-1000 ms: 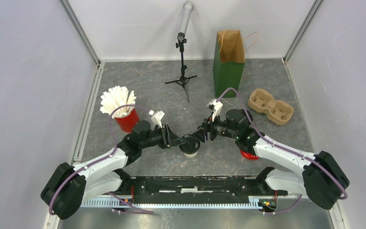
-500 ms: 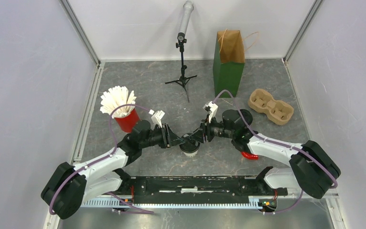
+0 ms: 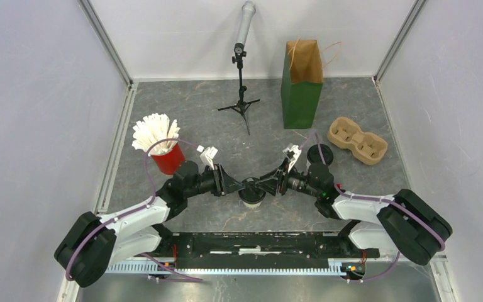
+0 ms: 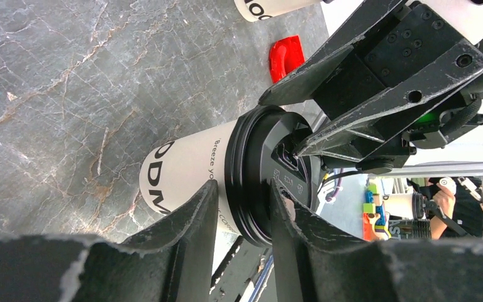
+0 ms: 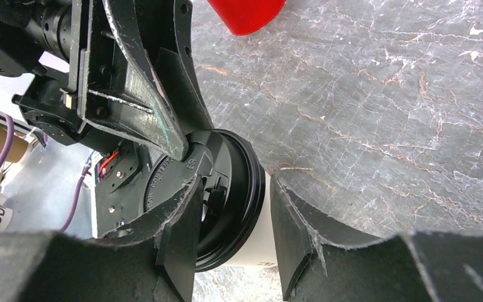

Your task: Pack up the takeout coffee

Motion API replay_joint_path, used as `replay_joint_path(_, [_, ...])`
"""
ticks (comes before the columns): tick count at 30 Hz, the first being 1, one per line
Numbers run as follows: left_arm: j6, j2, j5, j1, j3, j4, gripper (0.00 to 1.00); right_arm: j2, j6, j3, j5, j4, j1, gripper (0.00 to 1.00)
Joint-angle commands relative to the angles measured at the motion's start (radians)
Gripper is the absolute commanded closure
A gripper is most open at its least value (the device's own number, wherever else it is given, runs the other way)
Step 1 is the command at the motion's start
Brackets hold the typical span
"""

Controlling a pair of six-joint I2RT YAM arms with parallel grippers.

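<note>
The takeout coffee (image 3: 252,196), a cream paper cup (image 4: 188,170) with a black lid (image 4: 251,157), stands on the grey table between both arms. My left gripper (image 3: 238,185) comes in from the left and is shut on it. In the left wrist view, the left gripper (image 4: 244,189) has one finger against the cup wall under the lid's rim and the other on the lid's top. My right gripper (image 3: 267,186) meets it from the right. In the right wrist view, the right gripper (image 5: 236,185) pinches the lid's rim (image 5: 239,170) the same way.
A tall green paper bag (image 3: 302,85) stands open at the back. The brown cup carrier (image 3: 356,139) lies to its right. A red cup of white sticks (image 3: 163,151) stands by the left arm. A black tripod (image 3: 242,94) stands at the back centre. A small red object (image 4: 285,55) lies beyond the cup.
The right arm has dropped lower, and its jaws have narrowed onto the lid's rim. The left gripper stayed in place and tightened slightly.
</note>
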Motion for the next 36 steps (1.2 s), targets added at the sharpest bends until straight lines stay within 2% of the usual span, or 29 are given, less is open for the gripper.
replay_joint_path(1, [0.053, 0.000, -0.092, 0.007, -0.056, -0.185, 0.60, 0.063, -0.056, -0.112, 0.035, -0.128, -0.005, 0.52])
replay_joint_path(6, [0.060, -0.016, -0.105, 0.007, -0.060, -0.208, 0.61, 0.114, -0.038, -0.134, 0.026, -0.053, -0.004, 0.52])
replay_joint_path(11, [0.040, -0.027, -0.086, 0.007, -0.062, -0.178, 0.61, 0.072, -0.058, -0.108, 0.034, -0.116, -0.005, 0.51])
replay_joint_path(13, [0.028, -0.043, -0.053, 0.007, -0.028, -0.170, 0.59, 0.005, -0.061, -0.066, 0.029, -0.188, -0.005, 0.49])
replay_joint_path(18, [0.018, -0.093, -0.002, 0.009, 0.116, -0.222, 0.46, -0.163, -0.123, 0.126, 0.087, -0.471, -0.005, 0.29])
replay_joint_path(21, [0.038, -0.109, -0.008, 0.009, 0.210, -0.291, 0.40, -0.215, -0.176, 0.242, 0.114, -0.611, -0.005, 0.22])
replay_joint_path(26, [0.113, -0.086, -0.042, 0.008, 0.319, -0.420, 0.35, -0.289, -0.205, 0.280, 0.089, -0.707, -0.005, 0.19])
replay_joint_path(31, [0.126, -0.056, -0.025, 0.009, 0.323, -0.443, 0.34, -0.341, -0.227, 0.253, 0.091, -0.792, -0.005, 0.21])
replay_joint_path(36, [0.141, -0.024, -0.024, 0.009, 0.303, -0.442, 0.35, -0.356, -0.194, 0.219, 0.037, -0.789, -0.005, 0.22])
